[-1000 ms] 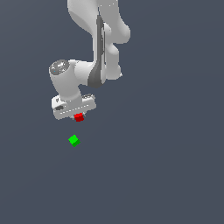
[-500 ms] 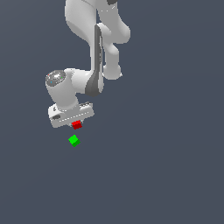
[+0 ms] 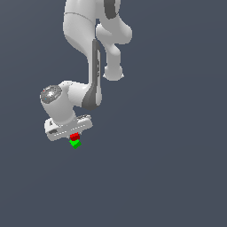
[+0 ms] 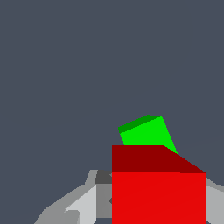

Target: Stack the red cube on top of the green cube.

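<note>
The red cube [image 3: 74, 136] is held under the white hand, with my gripper [image 3: 74, 137] shut on it. Directly beneath it lies the green cube [image 3: 76, 143] on the grey floor, so close that the two nearly touch; whether they touch I cannot tell. In the wrist view the red cube [image 4: 158, 188] fills the foreground between my fingers [image 4: 83, 203], and the green cube [image 4: 148, 130] shows just beyond its edge, turned at an angle to it.
The white arm [image 3: 91, 66] rises from the hand toward the exterior view's top. A plain dark grey floor [image 3: 168, 168] surrounds the cubes.
The gripper has carried the red cube down and toward the green cube. The gap seen between the two cubes earlier has closed, and red now sits right over green.
</note>
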